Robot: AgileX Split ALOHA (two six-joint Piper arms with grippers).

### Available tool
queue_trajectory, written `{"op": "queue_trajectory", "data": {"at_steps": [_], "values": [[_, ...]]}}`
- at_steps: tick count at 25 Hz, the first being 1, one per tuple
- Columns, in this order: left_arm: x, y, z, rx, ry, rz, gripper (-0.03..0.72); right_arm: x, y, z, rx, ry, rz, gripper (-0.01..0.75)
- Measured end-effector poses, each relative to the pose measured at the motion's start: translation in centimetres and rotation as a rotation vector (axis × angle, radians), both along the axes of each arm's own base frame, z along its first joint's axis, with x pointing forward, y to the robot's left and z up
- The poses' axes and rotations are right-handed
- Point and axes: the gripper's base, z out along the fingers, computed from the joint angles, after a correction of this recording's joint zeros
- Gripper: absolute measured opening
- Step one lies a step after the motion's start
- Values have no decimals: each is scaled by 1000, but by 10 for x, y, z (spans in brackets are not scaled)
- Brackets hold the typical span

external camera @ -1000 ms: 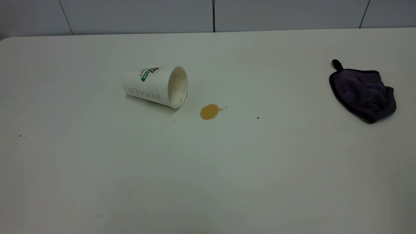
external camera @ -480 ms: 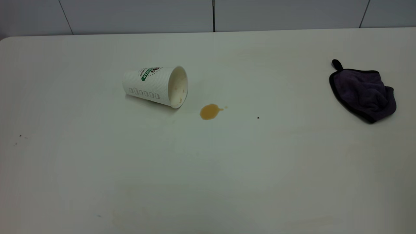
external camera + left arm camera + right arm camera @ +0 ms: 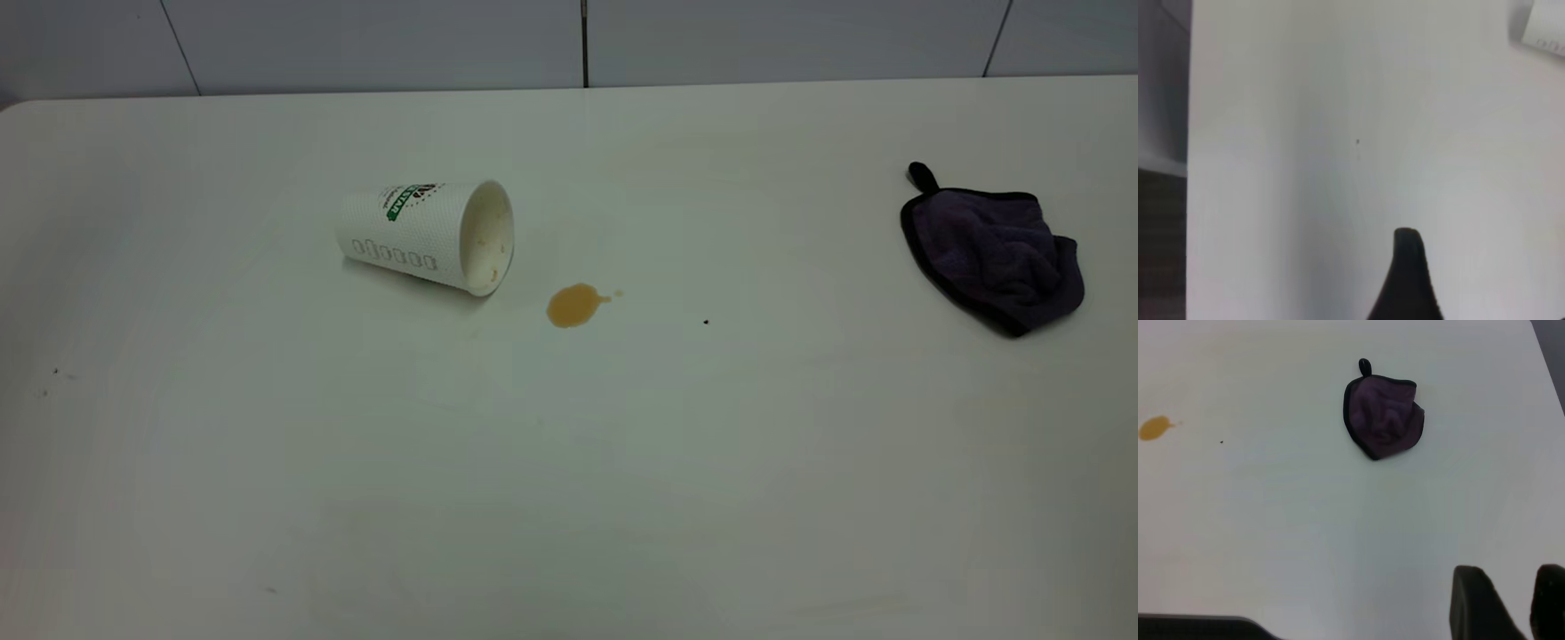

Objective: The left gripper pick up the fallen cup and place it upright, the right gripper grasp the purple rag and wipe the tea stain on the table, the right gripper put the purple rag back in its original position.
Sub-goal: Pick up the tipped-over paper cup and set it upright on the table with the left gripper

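Paper coffee cup [image 3: 425,235] lies on its side on the white surface [image 3: 569,462], mouth toward a tea stain [image 3: 575,305]; likely light and crushable, best held gently across its middle. Purple rag [image 3: 993,248] sits well apart, soft. The left arm's jaws are fully open, the right arm's partly open.

Right gripper [image 3: 1511,603] fingers slightly parted; left gripper [image 3: 1408,280] barely visible.
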Motion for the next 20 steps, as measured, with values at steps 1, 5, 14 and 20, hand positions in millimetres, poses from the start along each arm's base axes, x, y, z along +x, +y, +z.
{"op": "queue_trajectory", "data": {"at_steps": [1, 5, 14, 20], "values": [[13, -6, -6, 0, 10, -23, 659, 0, 0, 0, 0, 0, 0, 238], [59, -36, -24, 1, 38, -104, 659, 0, 0, 0, 0, 0, 0, 238], [131, -134, -93, 159, 135, -241, 656, 0, 0, 0, 0, 0, 0, 238], [147, -199, -143, 328, 147, -345, 647, 0, 0, 0, 0, 0, 0, 238]]}}
